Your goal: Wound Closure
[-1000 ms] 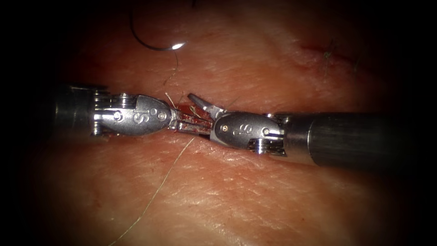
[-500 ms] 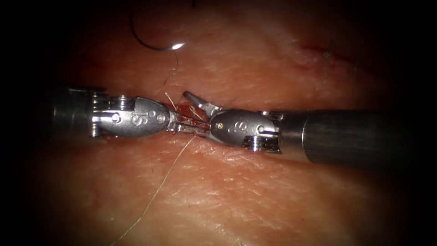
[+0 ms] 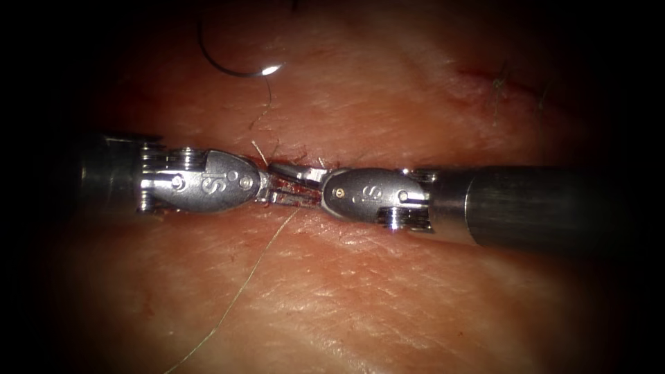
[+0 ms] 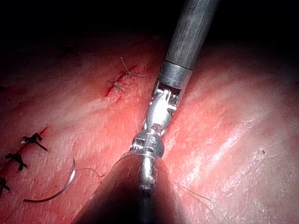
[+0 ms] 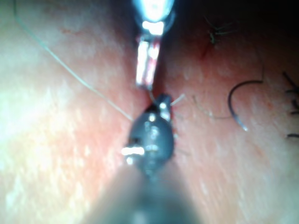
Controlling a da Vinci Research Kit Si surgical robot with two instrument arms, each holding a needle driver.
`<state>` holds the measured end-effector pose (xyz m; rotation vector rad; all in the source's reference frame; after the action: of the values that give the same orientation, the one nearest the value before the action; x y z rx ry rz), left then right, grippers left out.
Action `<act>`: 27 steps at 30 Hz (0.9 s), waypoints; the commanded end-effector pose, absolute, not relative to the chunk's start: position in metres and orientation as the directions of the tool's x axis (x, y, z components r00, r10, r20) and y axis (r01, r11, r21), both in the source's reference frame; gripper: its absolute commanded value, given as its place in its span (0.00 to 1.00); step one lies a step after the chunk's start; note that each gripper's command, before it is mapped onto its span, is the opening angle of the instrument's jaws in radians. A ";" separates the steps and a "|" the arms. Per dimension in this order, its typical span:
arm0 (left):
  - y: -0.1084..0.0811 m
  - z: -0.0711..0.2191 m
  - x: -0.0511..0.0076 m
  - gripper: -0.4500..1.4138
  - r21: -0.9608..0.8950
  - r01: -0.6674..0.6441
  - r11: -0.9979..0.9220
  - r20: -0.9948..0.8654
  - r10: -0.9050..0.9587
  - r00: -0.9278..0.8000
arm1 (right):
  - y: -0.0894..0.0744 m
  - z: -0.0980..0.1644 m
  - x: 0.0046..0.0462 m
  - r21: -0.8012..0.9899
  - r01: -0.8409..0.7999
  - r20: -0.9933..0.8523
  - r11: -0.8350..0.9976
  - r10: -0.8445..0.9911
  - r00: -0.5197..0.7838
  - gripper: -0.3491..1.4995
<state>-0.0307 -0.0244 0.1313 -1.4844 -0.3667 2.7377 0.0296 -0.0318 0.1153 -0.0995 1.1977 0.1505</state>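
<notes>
The curved needle (image 3: pixel 232 67) lies free on the tissue (image 3: pixel 360 298) far up and left of the cut (image 3: pixel 285 183), held by neither tool and not in the tissue; I see the needle (image 4: pixel 51 196) again in the left wrist view and the needle (image 5: pixel 237 100) in the right wrist view. My left tool (image 3: pixel 303 199) lies along the cut with its jaws shut where the long pale thread (image 3: pixel 239 291) reaches them. Just above, my right tool (image 3: pixel 276 168) has its jaws shut on a short strand of thread at the cut. Red fluid stains the left tool's tip.
Short thread ends (image 3: pixel 260 149) stick up at the cut's upper edge. An older stitched cut (image 3: pixel 495 79) lies at the upper right. Dark knotted stitches (image 4: pixel 28 139) and another stitched cut (image 4: pixel 120 80) lie beyond the tools in the left wrist view.
The right tool's jaws stood wide open over the strand at the cut and have now closed on it. The left tool, the needle and the long thread have stayed put.
</notes>
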 end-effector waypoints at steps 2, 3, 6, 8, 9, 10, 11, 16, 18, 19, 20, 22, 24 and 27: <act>-0.025 0.132 -0.0309 0.00 -0.208 0.110 -0.972 -0.827 0.114 -0.550 | -0.032 0.115 0.0305 -0.003 -0.186 -0.938 0.983 0.062 0.342 0.17; -0.025 0.132 -0.0307 0.00 -0.208 0.112 -0.972 -0.828 0.114 -0.549 | -0.032 0.115 0.0305 -0.009 -0.201 -0.937 0.979 0.063 0.345 0.45; -0.025 0.131 -0.0296 0.00 -0.210 0.121 -0.970 -0.831 0.112 -0.545 | -0.032 0.115 0.0301 -0.014 -0.262 -0.949 0.965 0.070 0.309 0.96; -0.024 0.131 -0.0284 0.00 -0.203 0.111 -0.973 -0.828 0.110 -0.550 | -0.032 0.114 0.0292 0.011 -0.286 -0.955 0.958 0.095 0.281 0.99; -0.024 0.131 -0.0277 0.00 -0.200 0.106 -0.974 -0.829 0.111 -0.549 | -0.033 0.114 0.0286 0.012 -0.283 -0.955 0.959 0.095 0.280 0.99; -0.024 0.131 -0.0268 0.00 -0.195 0.096 -0.976 -0.826 0.111 -0.553 | -0.033 0.113 0.0280 0.013 -0.284 -0.954 0.959 0.096 0.283 0.99; -0.024 0.131 -0.0261 0.00 -0.194 0.090 -0.977 -0.824 0.112 -0.555 | -0.033 0.113 0.0269 0.014 -0.285 -0.953 0.959 0.099 0.285 0.99; -0.023 0.130 -0.0223 0.00 -0.194 0.055 -0.979 -0.817 0.130 -0.562 | -0.035 0.110 0.0222 0.026 -0.293 -0.954 0.956 0.111 0.278 0.99; -0.023 0.130 -0.0210 0.00 -0.190 0.042 -0.981 -0.814 0.133 -0.565 | -0.035 0.109 0.0204 0.026 -0.305 -0.953 0.952 0.116 0.281 0.99; -0.023 0.130 -0.0205 0.00 -0.185 0.039 -0.982 -0.814 0.131 -0.566 | -0.035 0.108 0.0197 0.026 -0.313 -0.952 0.949 0.119 0.281 0.99; -0.023 0.130 -0.0199 0.00 -0.185 0.035 -0.982 -0.811 0.132 -0.569 | -0.035 0.108 0.0190 0.027 -0.323 -0.952 0.946 0.122 0.279 0.99; -0.023 0.131 -0.0190 0.00 -0.183 0.024 -0.983 -0.809 0.137 -0.572 | -0.035 0.108 0.0182 0.027 -0.331 -0.952 0.943 0.126 0.280 0.99; -0.022 0.132 -0.0179 0.00 -0.175 0.004 -0.985 -0.802 0.141 -0.580 | -0.035 0.107 0.0176 0.026 -0.339 -0.951 0.941 0.127 0.281 0.99; -0.020 0.134 -0.0164 0.00 -0.160 -0.026 -0.987 -0.786 0.143 -0.601 | -0.035 0.107 0.0171 0.025 -0.340 -0.952 0.940 0.126 0.279 0.99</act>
<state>-0.0154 -0.0198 0.1338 -1.3481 -0.1904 2.7246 0.0165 -0.0352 0.1068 -0.1996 1.2520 0.3158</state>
